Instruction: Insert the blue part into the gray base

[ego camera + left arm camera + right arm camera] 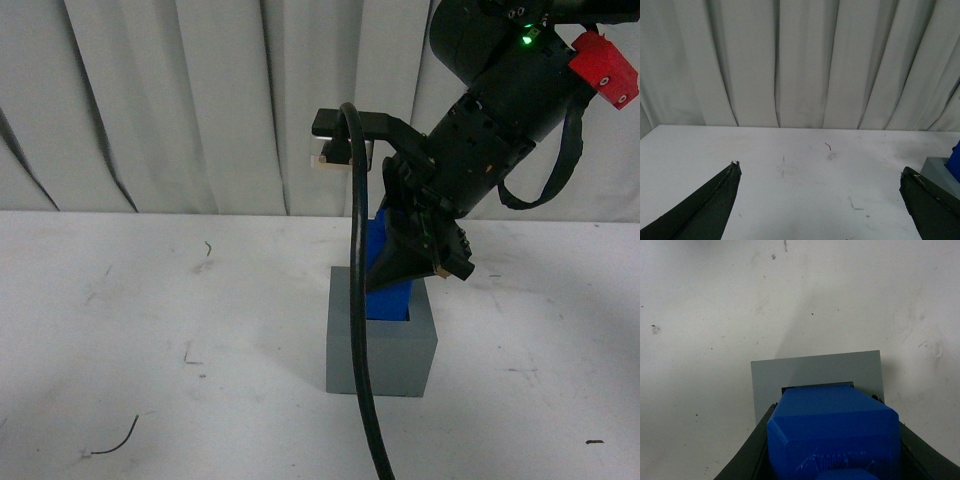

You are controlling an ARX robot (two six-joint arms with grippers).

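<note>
The gray base is a matte gray cube on the white table, right of the middle. My right gripper is shut on the blue part, whose lower end sits in the recess in the base's top. In the right wrist view the blue part fills the space between the fingers, over the gray base. My left gripper is open and empty, with the base's corner and a sliver of the blue part at the edge of its view.
A black cable hangs in front of the base. A small wire scrap lies on the white table at the front left. A gray curtain closes off the back.
</note>
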